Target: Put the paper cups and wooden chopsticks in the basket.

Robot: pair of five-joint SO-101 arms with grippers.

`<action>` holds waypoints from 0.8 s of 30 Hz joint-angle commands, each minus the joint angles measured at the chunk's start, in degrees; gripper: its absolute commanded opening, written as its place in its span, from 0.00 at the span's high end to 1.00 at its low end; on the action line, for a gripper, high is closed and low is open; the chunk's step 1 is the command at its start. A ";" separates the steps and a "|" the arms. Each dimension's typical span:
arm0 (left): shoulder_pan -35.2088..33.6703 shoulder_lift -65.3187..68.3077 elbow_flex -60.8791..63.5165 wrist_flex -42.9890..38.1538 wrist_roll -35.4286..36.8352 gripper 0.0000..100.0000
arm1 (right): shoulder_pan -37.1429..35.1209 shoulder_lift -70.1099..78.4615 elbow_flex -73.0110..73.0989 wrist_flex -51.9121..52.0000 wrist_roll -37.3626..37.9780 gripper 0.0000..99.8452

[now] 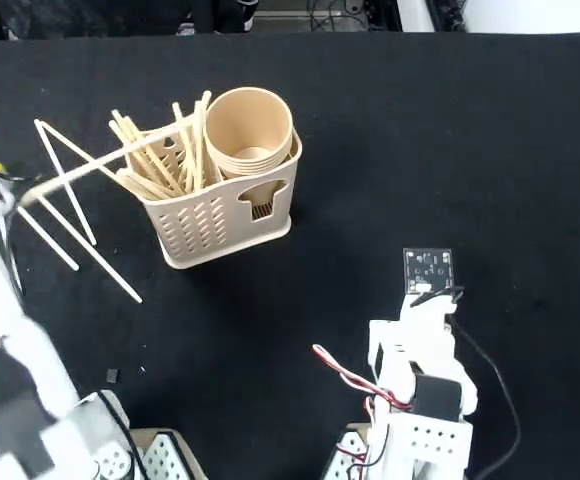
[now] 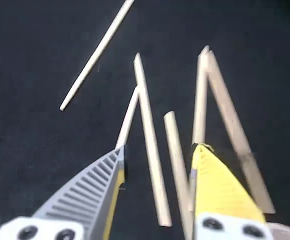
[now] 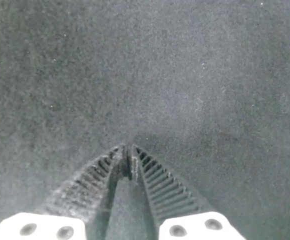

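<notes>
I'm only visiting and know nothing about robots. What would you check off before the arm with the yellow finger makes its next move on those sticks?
1. Left gripper open: ok.
2. Loose chopsticks below it, one in line with the gap between the fingers: ok.
3. Gripper low enough to close on it: cannot tell.
4. Paper cups in the basket: ok, stacked inside.
5. All chopsticks in the basket: not ok, several lie on the black cloth.
6. Right gripper out of the way: ok, shut over bare cloth.
</notes>
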State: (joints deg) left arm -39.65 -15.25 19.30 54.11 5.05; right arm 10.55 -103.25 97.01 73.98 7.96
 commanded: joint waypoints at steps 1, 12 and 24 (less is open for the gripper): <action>-2.95 19.43 -11.12 -2.29 -5.63 0.78 | -0.62 -3.82 -0.48 0.18 -0.18 0.99; 0.75 23.12 -18.51 1.67 -6.77 0.78 | -0.62 -3.82 -0.48 0.18 -0.18 0.99; -0.40 28.57 -24.48 1.14 -9.85 0.78 | -0.62 -3.82 -0.48 0.18 -0.18 0.99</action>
State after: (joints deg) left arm -39.30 8.92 1.10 56.40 -4.53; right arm 10.55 -103.25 97.01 73.98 7.96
